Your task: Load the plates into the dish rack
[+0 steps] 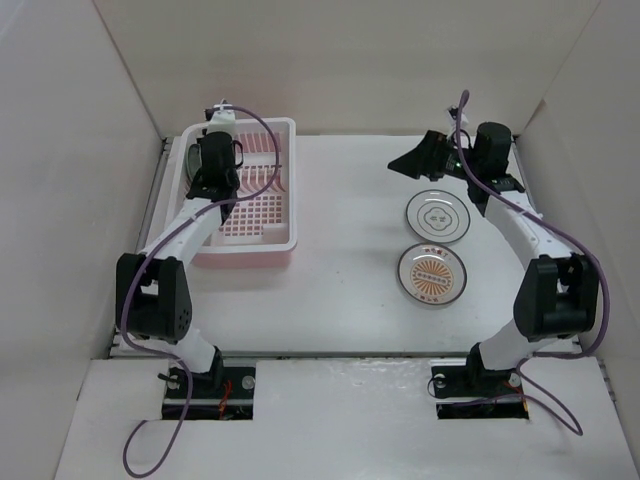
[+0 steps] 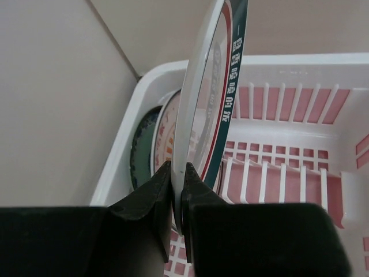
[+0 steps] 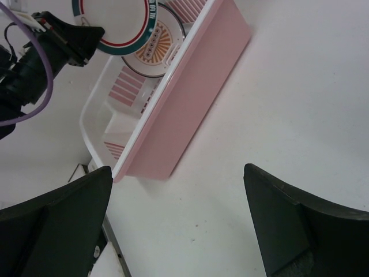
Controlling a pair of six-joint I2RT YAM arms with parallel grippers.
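Altogether five plates show. Two lie flat on the desk [image 1: 340,280], the grey-rimmed plate [image 1: 437,216] just beyond the orange sunburst plate [image 1: 432,272]; the right fingers [image 3: 179,225] nearby are spread wide, empty. Two more, a dark teal plate [image 2: 141,156] and a second sunburst plate [image 3: 153,49], stand on edge at the dish rack's [image 1: 295,180] left wall. The left fingers [image 2: 177,173] pinch the green-rimmed plate [image 2: 199,115] upright over the rack.

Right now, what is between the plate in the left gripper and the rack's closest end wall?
Two plates: an orange-patterned plate next to the held plate, then a dark teal plate nearest the rack wall. Seen in the left wrist view.
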